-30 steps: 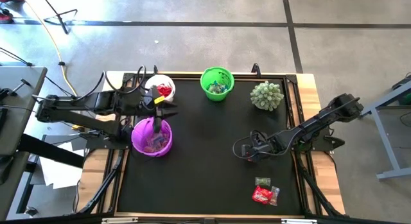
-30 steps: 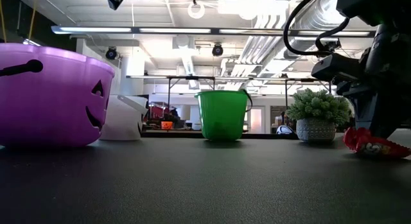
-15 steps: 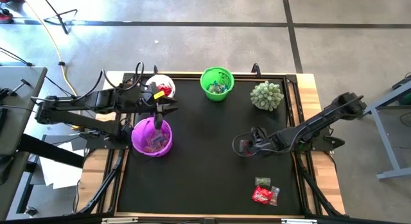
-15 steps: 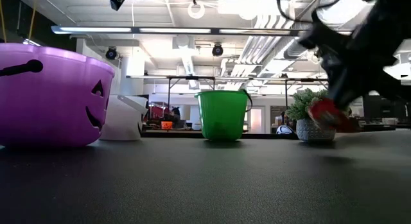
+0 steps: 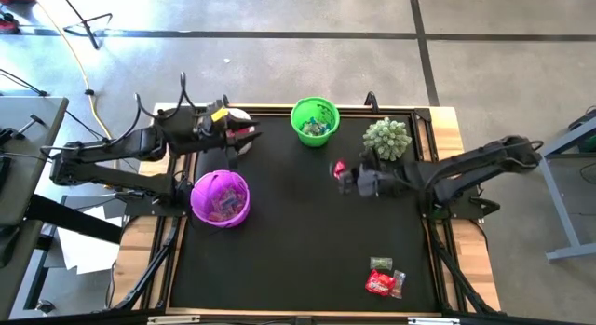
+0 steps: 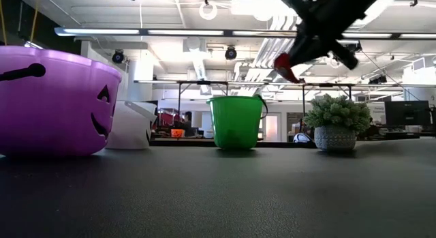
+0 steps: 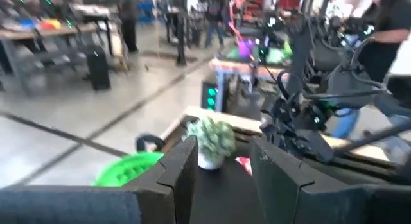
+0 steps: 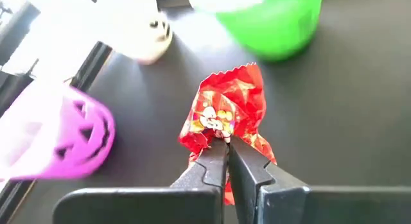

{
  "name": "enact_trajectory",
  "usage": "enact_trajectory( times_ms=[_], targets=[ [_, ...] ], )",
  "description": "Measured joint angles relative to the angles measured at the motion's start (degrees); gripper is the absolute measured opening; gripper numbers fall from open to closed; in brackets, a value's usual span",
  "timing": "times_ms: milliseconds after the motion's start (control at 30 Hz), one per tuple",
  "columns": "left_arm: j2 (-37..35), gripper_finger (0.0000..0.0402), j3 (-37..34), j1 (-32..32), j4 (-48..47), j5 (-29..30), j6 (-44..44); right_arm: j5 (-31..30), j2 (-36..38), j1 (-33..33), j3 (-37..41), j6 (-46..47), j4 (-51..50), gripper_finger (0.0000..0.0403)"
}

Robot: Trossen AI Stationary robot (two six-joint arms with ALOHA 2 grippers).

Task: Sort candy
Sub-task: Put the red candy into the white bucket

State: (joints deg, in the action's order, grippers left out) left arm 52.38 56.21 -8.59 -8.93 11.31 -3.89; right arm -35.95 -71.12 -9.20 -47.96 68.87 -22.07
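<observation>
My right gripper [image 5: 341,171] is above the middle of the black mat, shut on a shiny red candy [image 8: 226,113], which the low view shows high in the air [image 6: 286,65]. My left gripper [image 5: 250,136] is open and empty, beside the white cup [image 5: 238,115] at the far left, which its arm partly covers. The purple pumpkin cup [image 5: 221,197] stands near left and the green cup [image 5: 315,121] at the far middle. Both hold sweets. A few more candies [image 5: 384,280] lie on the mat at the near right. My right gripper pinches the red candy by one end of its crinkled wrapper [image 8: 218,139] between its two fingertips. The fingers reach in from the table's right side. The candy is lifted clear of the mat, and the rest of the wrapper sticks out beyond the fingertips.
The spiky pale-green ball in its pot [image 5: 386,138] stands at the far right, close behind my right arm. The mat's raised frame [image 5: 424,176] runs around the work area. Bare mat [image 5: 289,241] lies between the cups and the candies.
My right gripper has risen from the mat at the right with the red candy and swung toward the far left, nearer the green cup. My left gripper has moved from over the purple cup toward the far edge, to beside the white cup.
</observation>
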Motion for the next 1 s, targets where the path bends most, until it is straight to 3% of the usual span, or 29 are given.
enact_trajectory(
  times_ms=[133, 367, 467, 700, 1000],
  targets=[
    [0.00, 0.0129, 0.00, -2.74, 2.44, 0.02, 1.05, 1.97, -0.02, 7.01, -1.16, -9.81, 7.38, 0.0004],
    [-0.11, 0.0129, 0.00, -6.09, 1.06, -1.07, -0.06, 13.42, -1.92, 16.39, -1.37, -24.86, 31.86, 0.0004],
    [0.58, 0.0129, 0.00, -7.38, 1.42, -4.11, -0.33, 18.43, -3.54, 18.14, -3.15, -28.36, 39.01, 0.0004],
    [4.16, 0.0129, 0.00, -9.12, 6.28, -13.74, -1.91, 23.10, -9.37, 17.81, -12.20, -39.65, 42.15, 0.0004],
    [9.36, 0.0129, 0.02, -8.90, 16.03, -15.96, -1.73, 25.98, -16.67, 17.27, -26.21, -48.45, 36.64, 0.0004]
  ],
)
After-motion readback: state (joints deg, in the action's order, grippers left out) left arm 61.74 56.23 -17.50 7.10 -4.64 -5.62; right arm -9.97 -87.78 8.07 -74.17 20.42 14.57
